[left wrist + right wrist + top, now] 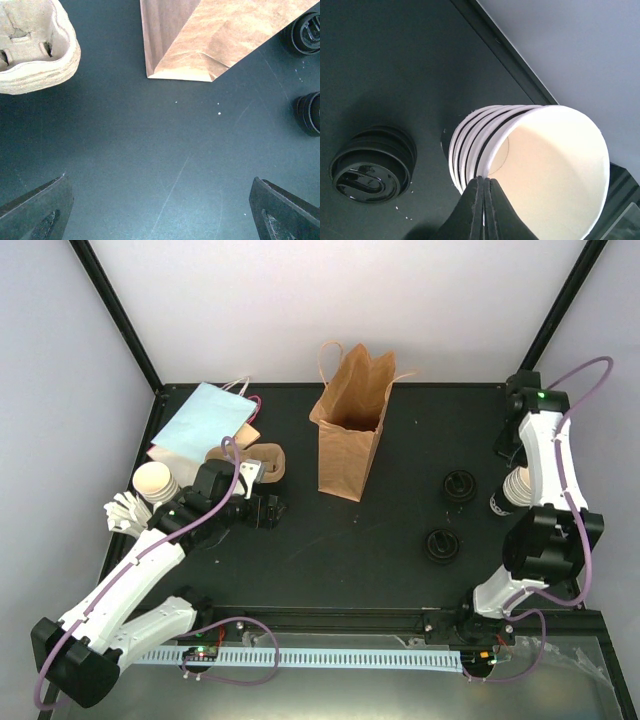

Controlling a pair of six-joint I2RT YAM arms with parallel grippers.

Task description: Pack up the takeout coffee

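A nested stack of paper cups [530, 155], black outside and cream inside, leans tilted near the table's right edge [510, 492]. My right gripper [485, 182] is shut, pinching the rim of the topmost cup; in the top view the right gripper [517, 478] sits right over the stack. Two black lids [460, 485] [441, 545] lie on the table left of it, and one lid [370, 167] shows beside the stack. My left gripper [160, 210] hangs open over bare table, its fingers [35, 210] wide apart with nothing between them; it shows at left centre as the left gripper [263, 510].
The brown bag [350, 430] stands open at the middle back, its base [215, 35] ahead of the left gripper. A cardboard cup carrier [268, 462] [35, 50] and a flat pale-blue bag [205, 420] lie at the back left, with another cream-lined cup [155, 480] nearby.
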